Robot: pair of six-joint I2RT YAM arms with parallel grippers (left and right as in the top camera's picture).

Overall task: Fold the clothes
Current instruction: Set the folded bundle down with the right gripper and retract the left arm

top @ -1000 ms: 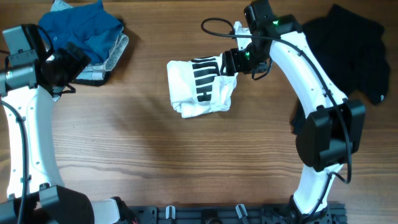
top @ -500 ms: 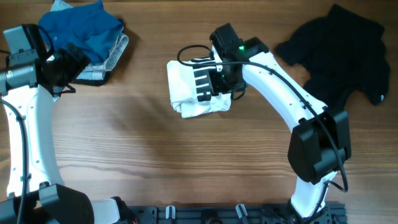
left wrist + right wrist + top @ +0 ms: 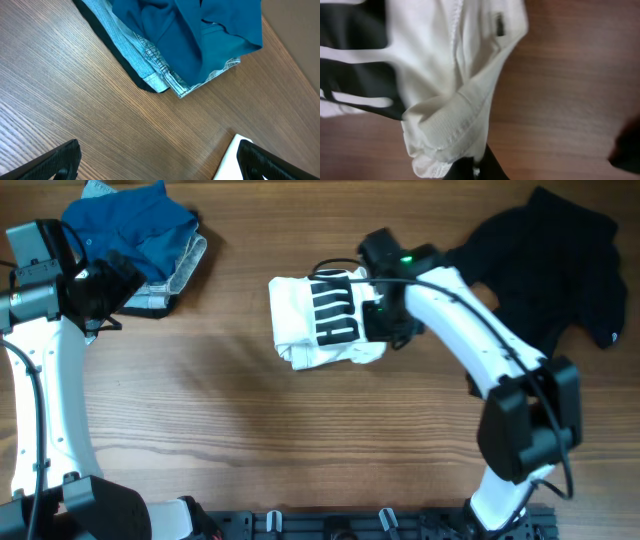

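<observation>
White cotton T-shirt with black block lettering point(image 3: 318, 320), part-folded at the centre of the wooden table point(image 3: 200, 410): the right gripper point(image 3: 476, 169) is clamped on its ribbed hem, seemingly to draw the cloth out to the right. The left gripper point(image 3: 159, 159) hangs with jaws apart beside the blue and grey garment pile point(image 3: 190, 45), clear of the work. A crumpled black tee point(image 3: 545, 250) lies far right.

Matt cloth T-shirt point(image 3: 300, 330), wood-grain table point(image 3: 250, 450)

Two white arms, black joints.
Left arm point(image 3: 55, 380) and right arm point(image 3: 460, 305): smooth white shells, blocky black housings — a thin black cable point(image 3: 40, 415) trails each, and a green light point(image 3: 407, 260) glows near the right wrist.
</observation>
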